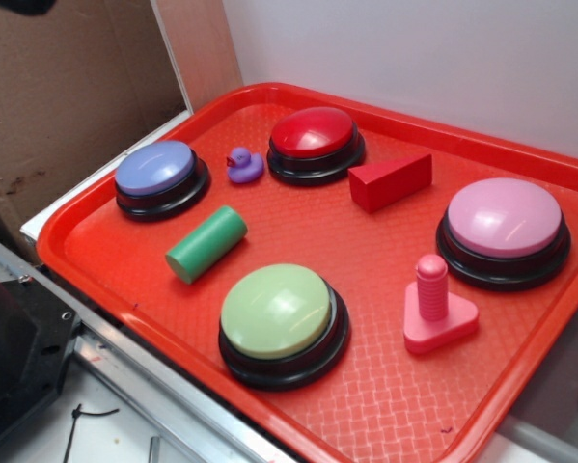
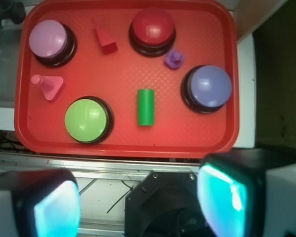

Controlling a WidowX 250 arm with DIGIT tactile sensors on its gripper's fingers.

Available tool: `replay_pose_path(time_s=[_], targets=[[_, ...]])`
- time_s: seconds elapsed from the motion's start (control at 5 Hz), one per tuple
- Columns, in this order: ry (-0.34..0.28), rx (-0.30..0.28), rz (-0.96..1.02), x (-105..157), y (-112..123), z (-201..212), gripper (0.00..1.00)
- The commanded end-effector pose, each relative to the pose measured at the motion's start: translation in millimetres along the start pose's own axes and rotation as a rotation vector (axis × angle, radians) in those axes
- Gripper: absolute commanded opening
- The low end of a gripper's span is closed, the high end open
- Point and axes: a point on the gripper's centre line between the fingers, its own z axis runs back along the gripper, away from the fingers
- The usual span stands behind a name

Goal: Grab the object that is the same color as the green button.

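One green cylinder [image 1: 206, 244] is lying on its side on the red tray [image 1: 385, 405], between the green button [image 1: 281, 316] and the lavender-blue button [image 1: 159, 177]. The gripper [image 2: 138, 202] is hovering off the tray with its fingers spread apart and holding nothing. The cylinder is looking light, rigid, smooth and prone to rolling, so pinching across its curved middle seems safest.

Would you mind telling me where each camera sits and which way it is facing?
Exterior: off the tray's corner, looking obliquely down; only dark bits of the robot show, at the top left corner and left edge.
Wrist: high above, looking straight down; the gripper frames the bottom edge, fingers spread wide.
Shared: the green cylinder, the green button, and the blue, red and pink buttons.
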Motion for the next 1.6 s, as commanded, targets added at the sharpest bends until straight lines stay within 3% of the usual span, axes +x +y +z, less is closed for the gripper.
replay_pose_path(time_s=[0.0, 0.2, 0.4, 0.8, 1.4], targets=[[0.070, -0.016, -0.022, -8, -11, -24, 1.00], [0.167, 0.024, -0.053, -4, 4, -67, 1.00], [0.175, 0.026, -0.012, 13, 20, -78, 1.00], [0.116, 0.019, 0.084, 56, 55, -77, 1.00], [0.116, 0.019, 0.084, 56, 55, -77, 1.00]])
